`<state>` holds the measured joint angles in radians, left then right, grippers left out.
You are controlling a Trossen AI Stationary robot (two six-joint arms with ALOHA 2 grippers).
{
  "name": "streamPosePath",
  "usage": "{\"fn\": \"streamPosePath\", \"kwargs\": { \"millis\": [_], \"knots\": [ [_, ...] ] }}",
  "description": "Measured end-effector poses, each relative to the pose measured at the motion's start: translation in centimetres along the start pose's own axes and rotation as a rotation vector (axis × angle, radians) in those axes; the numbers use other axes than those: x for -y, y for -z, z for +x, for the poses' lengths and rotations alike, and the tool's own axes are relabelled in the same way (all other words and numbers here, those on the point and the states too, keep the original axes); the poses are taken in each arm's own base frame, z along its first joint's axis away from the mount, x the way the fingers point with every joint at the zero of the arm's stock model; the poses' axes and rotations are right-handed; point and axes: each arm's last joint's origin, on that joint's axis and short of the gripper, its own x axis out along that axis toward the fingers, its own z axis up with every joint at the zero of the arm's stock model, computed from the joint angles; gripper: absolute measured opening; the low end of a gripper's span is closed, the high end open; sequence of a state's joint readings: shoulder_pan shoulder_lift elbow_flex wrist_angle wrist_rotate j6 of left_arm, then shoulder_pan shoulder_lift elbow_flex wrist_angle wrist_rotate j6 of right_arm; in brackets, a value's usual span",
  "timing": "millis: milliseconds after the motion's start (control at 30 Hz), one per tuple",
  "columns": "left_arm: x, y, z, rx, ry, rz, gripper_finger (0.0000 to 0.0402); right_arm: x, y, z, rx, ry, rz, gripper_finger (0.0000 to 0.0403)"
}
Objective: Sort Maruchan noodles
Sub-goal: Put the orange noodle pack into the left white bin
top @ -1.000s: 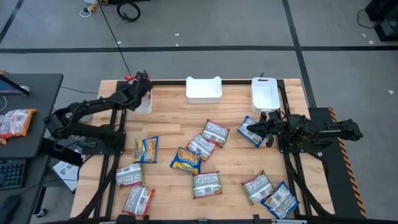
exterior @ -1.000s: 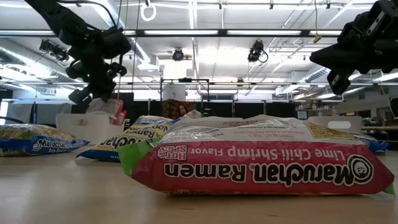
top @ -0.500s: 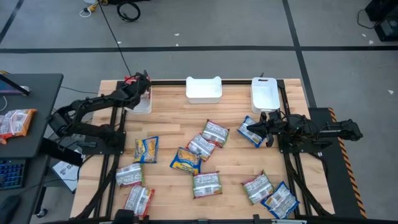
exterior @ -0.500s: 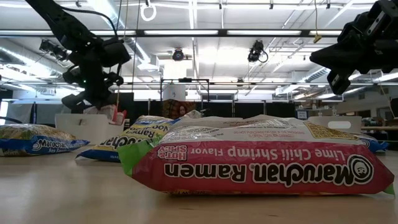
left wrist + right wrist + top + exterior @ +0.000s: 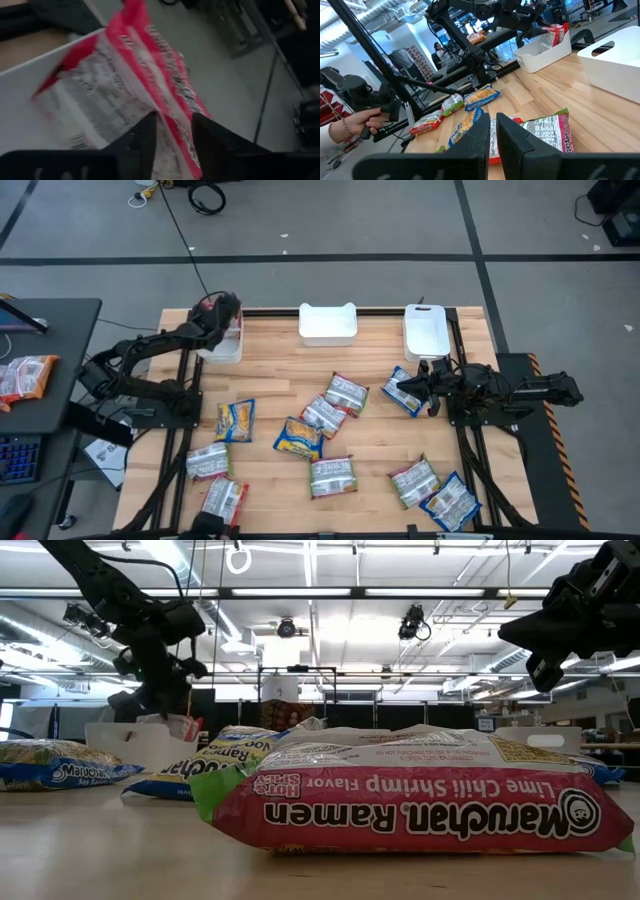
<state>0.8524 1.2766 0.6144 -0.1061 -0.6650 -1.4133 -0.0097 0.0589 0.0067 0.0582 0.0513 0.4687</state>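
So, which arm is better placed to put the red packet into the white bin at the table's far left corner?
The left arm. Its gripper is letting go of the red packet, right over that left bin. The right gripper waits far away, over the table's right side near a blue packet.

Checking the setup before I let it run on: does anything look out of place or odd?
Only the red packet: it stands on end, sticking up out of the left bin, being let go by the left hand. The other packets lie loose on the table. The right hand waits, shut and empty.
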Motion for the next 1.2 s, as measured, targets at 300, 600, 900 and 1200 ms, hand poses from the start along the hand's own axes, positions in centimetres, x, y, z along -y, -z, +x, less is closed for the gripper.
{"fn": "streamPosePath", "kwargs": {
  "millis": [300,600,900,1200],
  "knots": [
    [2.5,-1.7,-3.1,0.003,0.185,0.138,0.0187,0.0,0.0,0.0,0.000,0.000,0.000,0.0037],
    [5.2,-4.2,-8.6,-0.109,0.331,0.429,0.0188,0.0,0.0,0.0,0.000,0.000,0.000,0.0037],
    [2.9,0.0,-16.0,-0.628,0.475,0.877,0.0188,0.0,0.0,0.0,0.000,0.000,0.000,0.0037],
    [-2.1,3.8,-22.8,-0.978,0.447,1.000,0.0188,0.0,0.0,0.0,0.000,0.000,0.000,0.0037]
  ]
}}
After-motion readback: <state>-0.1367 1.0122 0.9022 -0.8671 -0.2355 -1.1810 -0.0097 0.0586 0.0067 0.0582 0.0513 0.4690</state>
